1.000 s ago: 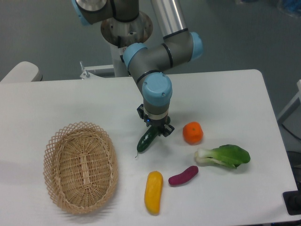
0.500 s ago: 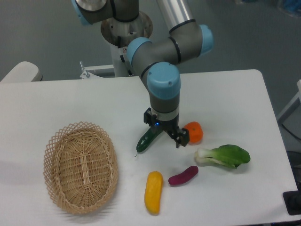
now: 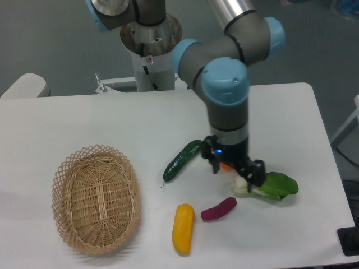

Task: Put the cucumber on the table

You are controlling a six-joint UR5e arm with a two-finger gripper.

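The dark green cucumber lies flat on the white table, just right of the wicker basket and apart from it. My gripper is open and empty. It hangs to the right of the cucumber, clear of it, over the spot where an orange fruit shows only as a sliver behind the fingers.
An oval wicker basket sits at the front left. A yellow vegetable and a purple piece lie near the front edge. A bok choy lies right of the gripper, its white stalk partly behind a finger.
The gripper has let go of the cucumber, opened, and moved right and up, away from it. The cucumber stays lying on the table. The gripper now covers most of the orange fruit.
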